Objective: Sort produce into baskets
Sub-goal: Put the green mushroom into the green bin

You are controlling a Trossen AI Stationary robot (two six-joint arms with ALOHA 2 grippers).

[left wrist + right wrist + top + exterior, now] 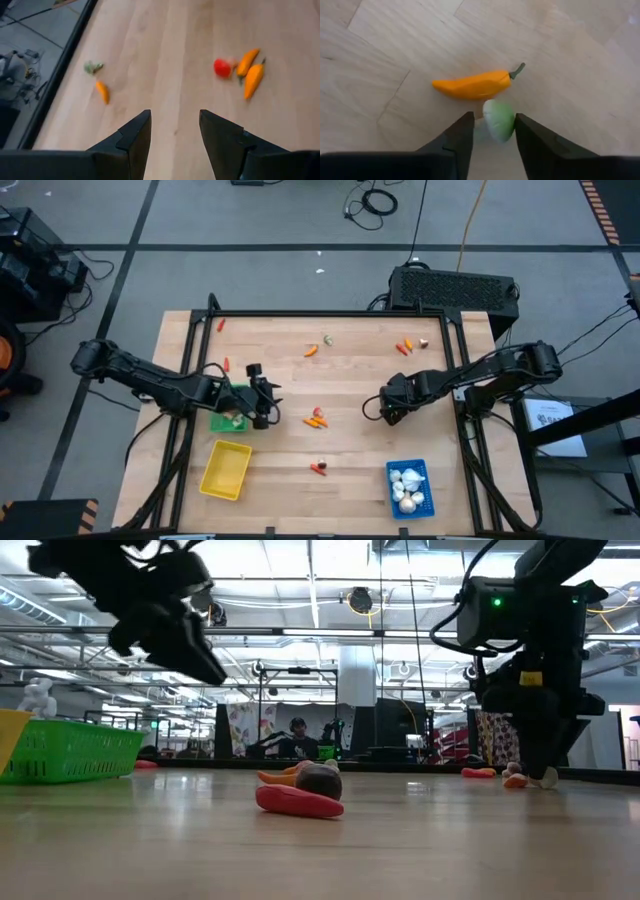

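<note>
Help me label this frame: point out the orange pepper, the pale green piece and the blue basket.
orange pepper (472,85), right wrist view, middle of its body.
pale green piece (499,120), right wrist view, its rounded top between the fingers.
blue basket (391,483), high view, its left wall.

Pale wooden table (350,440) of jointed planks, smooth with a soft sheen; green basket (70,752) of ribbed plastic mesh; orange pepper (472,84) smooth, slightly glossy plastic; left gripper (175,134) fingers (134,140) matt dark plastic
</note>
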